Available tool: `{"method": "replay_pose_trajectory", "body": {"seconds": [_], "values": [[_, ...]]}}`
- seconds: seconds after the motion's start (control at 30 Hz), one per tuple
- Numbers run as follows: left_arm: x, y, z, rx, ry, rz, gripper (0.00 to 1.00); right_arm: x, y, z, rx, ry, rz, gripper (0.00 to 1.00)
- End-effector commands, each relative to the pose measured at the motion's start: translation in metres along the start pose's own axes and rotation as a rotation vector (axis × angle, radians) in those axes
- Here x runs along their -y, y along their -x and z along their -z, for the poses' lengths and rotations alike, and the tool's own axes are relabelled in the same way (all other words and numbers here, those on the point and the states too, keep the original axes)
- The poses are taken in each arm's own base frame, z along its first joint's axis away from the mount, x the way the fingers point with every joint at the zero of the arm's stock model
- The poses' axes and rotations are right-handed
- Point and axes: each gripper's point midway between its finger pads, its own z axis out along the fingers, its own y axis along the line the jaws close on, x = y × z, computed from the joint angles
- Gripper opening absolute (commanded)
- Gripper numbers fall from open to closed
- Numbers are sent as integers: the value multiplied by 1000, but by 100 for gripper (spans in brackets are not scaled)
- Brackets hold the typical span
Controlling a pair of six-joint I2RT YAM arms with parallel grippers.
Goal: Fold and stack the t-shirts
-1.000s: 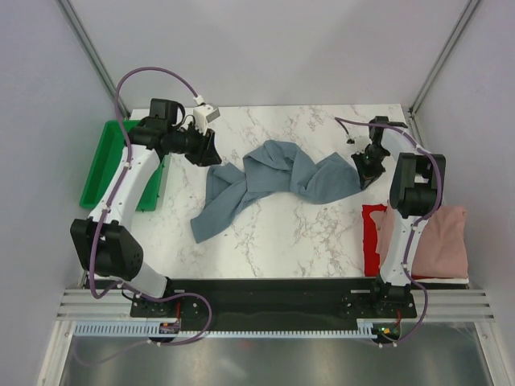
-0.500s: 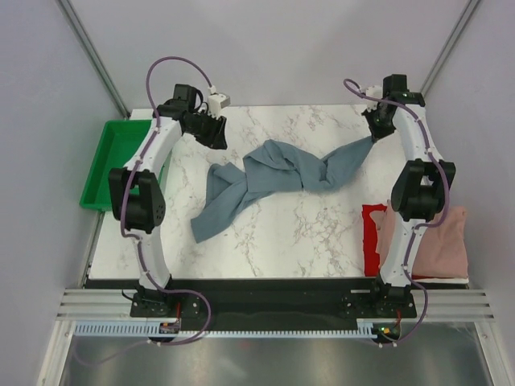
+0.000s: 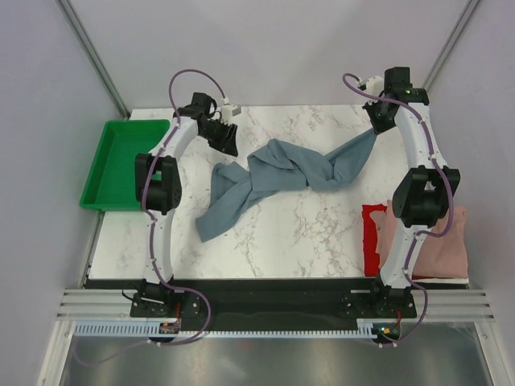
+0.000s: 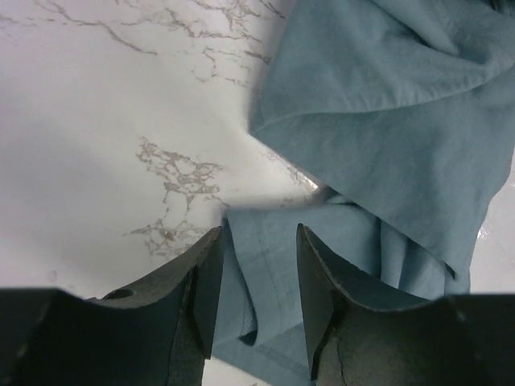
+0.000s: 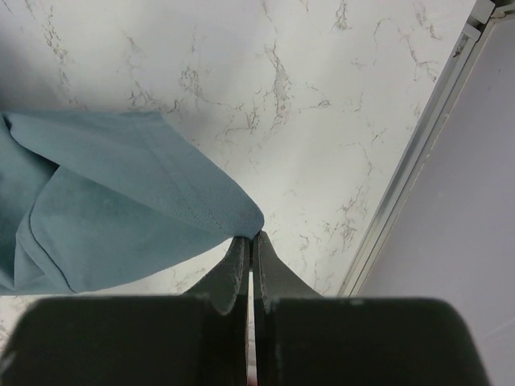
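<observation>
Right pincer (image 5: pixel 250 238) pinched tight on blue shirt (image 3: pixel 278 173) corner; left pincer (image 4: pixel 257 241) wide, over shirt's other end on bench (image 3: pixel 322 233).

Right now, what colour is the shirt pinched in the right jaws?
Plain slate blue-grey t-shirt; shows best in the right wrist view.

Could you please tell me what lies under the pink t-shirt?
A red t-shirt shows beneath the pink t-shirt, along its left edge. How far it extends underneath is covered.

blue-grey shirt (image 3: pixel 282 170) stretched farther right
</observation>
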Motion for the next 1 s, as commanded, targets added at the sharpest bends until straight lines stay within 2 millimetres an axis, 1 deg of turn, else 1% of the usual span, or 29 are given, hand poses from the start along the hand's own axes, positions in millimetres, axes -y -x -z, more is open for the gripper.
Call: {"method": "replay_pose_trajectory", "body": {"seconds": [0.0,0.03,0.1,0.13,0.17,0.23,0.27,0.37,0.4,0.47,0.5,0.53,0.57,0.63,0.67,0.7,0.77,0.8,0.83,0.87,0.93,0.97], "values": [[18,18,-11,39,-77,-10,49,6,4,10,16,-38,-15,0],[20,20,-14,40,-81,-16,50,6,4,10,11,-40,-14,0],[20,17,-26,27,-86,-16,50,6,3,9,7,-44,-10,0],[19,19,-28,30,-84,-22,52,6,3,8,4,-44,-9,0],[19,15,-37,17,-86,-23,52,6,2,7,2,-45,-9,0],[17,17,-42,12,-68,-34,52,6,2,6,-2,-46,-7,0],[11,15,-43,3,-36,-29,52,4,1,5,-6,-43,-6,0],[-3,16,-28,-5,66,-14,50,4,0,6,-8,-44,-3,0],[-6,23,-15,12,98,-21,50,2,-1,5,-12,-39,-3,0],[-26,18,0,11,169,4,52,1,-4,2,-21,-36,-3,0],[-30,19,8,18,183,11,52,0,-5,0,-24,-31,-3,0],[-30,15,13,6,172,21,53,0,-6,0,-28,-29,-4,0],[-37,9,18,-6,174,20,53,-1,-7,-2,-31,-26,-4,0],[-35,-1,16,-42,152,13,54,-2,-6,-4,-29,-18,-6,0],[-32,-10,15,-74,130,4,54,-3,-6,-6,-31,-15,-5,0],[-29,-14,12,-86,114,8,54,-3,-6,-7,-29,-15,-6,0],[-20,-21,5,-99,52,29,58,-3,-4,-10,-29,-14,-6,0],[-18,-25,2,-105,37,38,59,-2,-2,-10,-26,-14,-6,0],[-16,-25,-1,-106,23,46,59,-2,-1,-11,-24,-14,-5,0],[-16,-30,-6,-117,13,58,59,-2,-1,-12,-25,-13,-5,0],[-12,-28,-10,-117,-4,56,59,-3,0,-12,-25,-12,-1,0],[-13,-32,-13,-124,-13,68,59,-3,0,-11,-23,-12,1,0]]}}
